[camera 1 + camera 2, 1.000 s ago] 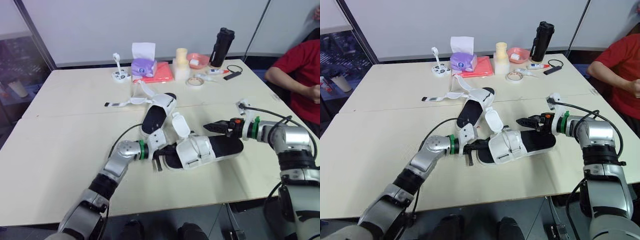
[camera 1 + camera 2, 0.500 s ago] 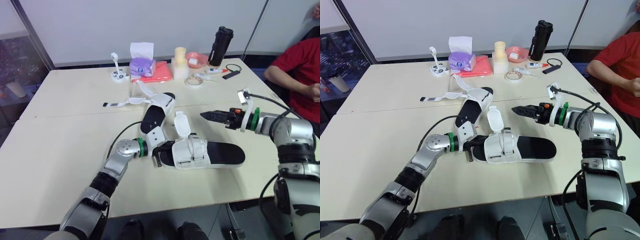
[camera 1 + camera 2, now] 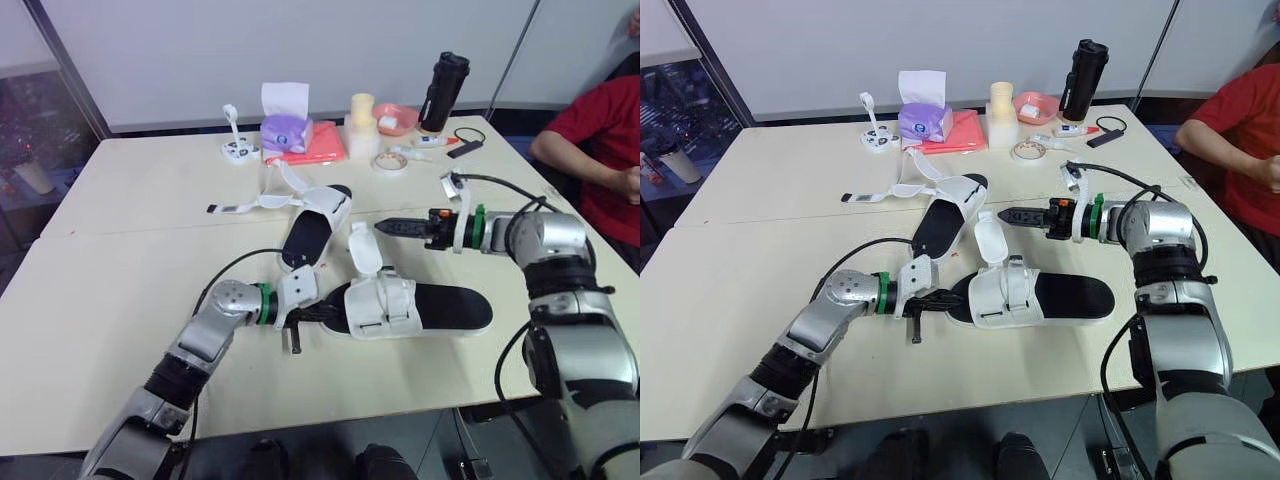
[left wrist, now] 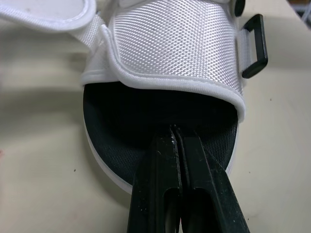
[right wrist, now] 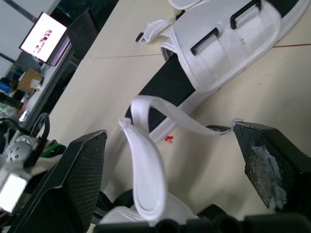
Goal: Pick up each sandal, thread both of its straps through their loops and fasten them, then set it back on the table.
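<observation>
The near sandal (image 3: 440, 305), white upper on a black sole, lies flat on the table. One of its straps (image 3: 362, 250) stands up loose; another lies across the upper. My left gripper (image 3: 312, 312) is shut, and its fingertips (image 4: 165, 141) rest on the black footbed at the toe with nothing seen pinched between them. My right gripper (image 3: 385, 227) hovers open just above and beyond the loose strap, pointing left, with wide-spread fingers (image 5: 82, 179). The second sandal (image 3: 318, 225) lies farther back, with a long unfastened strap (image 3: 245, 206) trailing to the left.
Along the far edge stand a purple tissue box (image 3: 287, 130), a pink cloth (image 3: 318, 150), a cream container (image 3: 362, 125), a pink bowl (image 3: 396, 120), a tape roll (image 3: 389, 163) and a black bottle (image 3: 443, 92). A person in red (image 3: 600, 140) sits at the right.
The near sandal still lies flat. My right gripper left its heel end and swung left toward the loose strap. My left gripper slid back to the toe's edge.
</observation>
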